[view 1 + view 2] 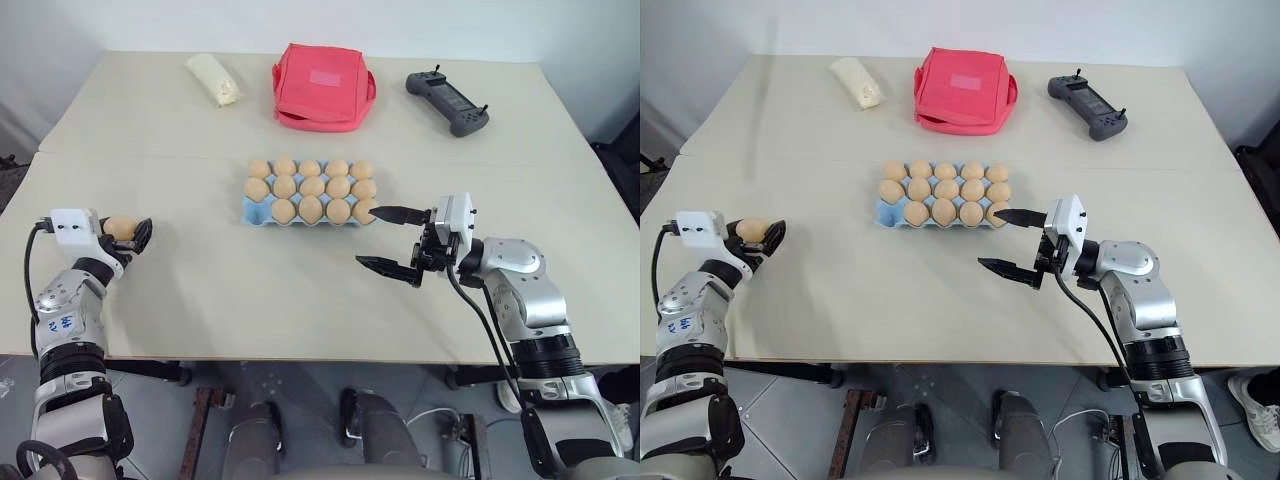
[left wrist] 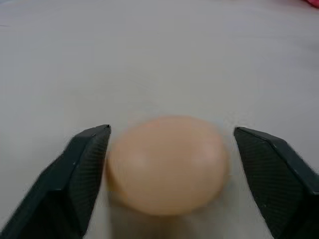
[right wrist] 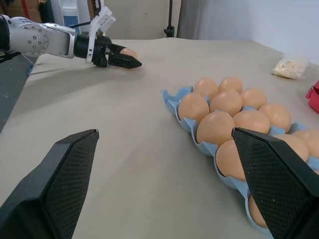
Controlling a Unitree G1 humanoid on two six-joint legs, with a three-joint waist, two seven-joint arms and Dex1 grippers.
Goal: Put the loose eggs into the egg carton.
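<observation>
Table [image 1: 200, 300]: one carton [image 1: 250, 208], one loose egg [image 1: 121, 228].

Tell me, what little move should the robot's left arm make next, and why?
Probably close the left end effector the rest of the way on the loose egg. The egg sits between its two fingers on the table, with a gap on one side, and the egg carton has one front corner cup unfilled.

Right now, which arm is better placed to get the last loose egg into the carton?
Left. The left hand already straddles the loose egg at the table's left side, fingers either side of it. The right hand stands open beside the egg carton, far from that egg.
</observation>
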